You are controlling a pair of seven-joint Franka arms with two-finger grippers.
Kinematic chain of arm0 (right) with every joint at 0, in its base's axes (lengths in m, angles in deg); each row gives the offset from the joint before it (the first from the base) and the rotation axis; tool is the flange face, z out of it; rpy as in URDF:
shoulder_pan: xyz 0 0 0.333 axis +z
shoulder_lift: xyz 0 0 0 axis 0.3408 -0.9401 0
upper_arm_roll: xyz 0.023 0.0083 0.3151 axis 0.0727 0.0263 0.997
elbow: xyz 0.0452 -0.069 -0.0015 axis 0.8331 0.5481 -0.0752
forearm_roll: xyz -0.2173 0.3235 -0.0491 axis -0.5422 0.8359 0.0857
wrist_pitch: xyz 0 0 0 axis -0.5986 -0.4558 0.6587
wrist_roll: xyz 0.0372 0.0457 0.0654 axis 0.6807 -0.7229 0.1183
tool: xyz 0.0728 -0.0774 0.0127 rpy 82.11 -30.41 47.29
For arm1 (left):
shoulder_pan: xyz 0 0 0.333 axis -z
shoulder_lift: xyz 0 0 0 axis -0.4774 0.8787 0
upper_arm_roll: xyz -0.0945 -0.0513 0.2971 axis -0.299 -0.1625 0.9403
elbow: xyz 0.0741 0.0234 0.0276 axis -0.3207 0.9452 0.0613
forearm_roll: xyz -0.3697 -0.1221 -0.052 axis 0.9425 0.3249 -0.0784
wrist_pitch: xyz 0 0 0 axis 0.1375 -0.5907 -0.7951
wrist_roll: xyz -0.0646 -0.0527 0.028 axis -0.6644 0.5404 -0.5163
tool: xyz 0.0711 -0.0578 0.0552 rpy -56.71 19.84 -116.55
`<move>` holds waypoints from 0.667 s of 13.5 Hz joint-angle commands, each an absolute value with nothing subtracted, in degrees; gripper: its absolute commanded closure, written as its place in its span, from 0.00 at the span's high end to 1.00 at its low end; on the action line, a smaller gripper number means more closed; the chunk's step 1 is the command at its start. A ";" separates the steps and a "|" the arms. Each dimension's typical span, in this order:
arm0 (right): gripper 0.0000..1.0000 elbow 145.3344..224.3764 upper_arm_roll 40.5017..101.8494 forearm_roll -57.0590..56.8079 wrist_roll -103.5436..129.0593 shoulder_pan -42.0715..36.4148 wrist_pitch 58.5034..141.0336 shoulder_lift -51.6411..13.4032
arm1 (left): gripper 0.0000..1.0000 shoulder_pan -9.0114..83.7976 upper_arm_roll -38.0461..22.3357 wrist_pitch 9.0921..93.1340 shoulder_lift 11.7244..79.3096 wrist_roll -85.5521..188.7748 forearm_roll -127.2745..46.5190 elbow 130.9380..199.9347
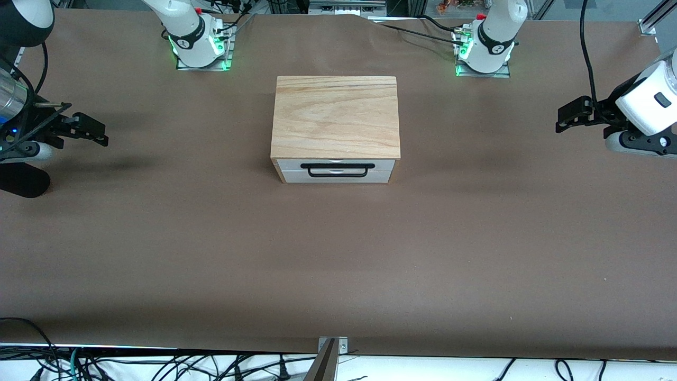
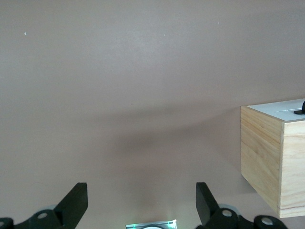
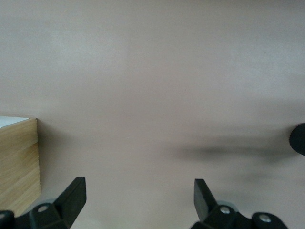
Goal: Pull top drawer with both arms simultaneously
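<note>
Well apart: top drawer [image 1: 336, 170], seemingly shut, open fingers [image 2: 76, 202].

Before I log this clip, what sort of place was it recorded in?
Most likely a robotics lab bench: two arms bolted along a table under brown paper, a lone wooden drawer box as a prop, and loose cables trailing off the edge nearest the front camera.

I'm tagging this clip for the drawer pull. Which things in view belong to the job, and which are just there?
For the job:
- top drawer, shut, with its black bar handle
- left gripper, open, over the left arm's end of the table
- right gripper, open, over the right arm's end

Just there:
- wooden box holding the drawer
- brown table cover
</note>
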State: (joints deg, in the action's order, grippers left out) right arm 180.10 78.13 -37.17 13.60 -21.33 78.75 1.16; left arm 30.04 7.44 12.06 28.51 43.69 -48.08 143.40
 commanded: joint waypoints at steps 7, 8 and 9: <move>1.00 178.91 78.65 -36.44 14.45 -21.51 78.02 0.04 | 1.00 29.84 7.48 12.08 28.86 42.79 -46.56 142.36; 1.00 179.00 78.82 -36.53 14.28 -21.33 78.02 0.13 | 1.00 29.84 7.48 12.08 28.86 42.79 -46.56 142.36; 1.00 178.91 78.82 -36.88 14.01 -21.16 78.19 0.04 | 1.00 29.84 7.48 12.08 28.86 42.79 -46.56 142.36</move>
State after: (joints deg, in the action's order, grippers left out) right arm 180.10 78.39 -37.16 13.60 -21.28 79.10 0.40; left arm 30.04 7.43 12.06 28.53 43.69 -48.08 143.40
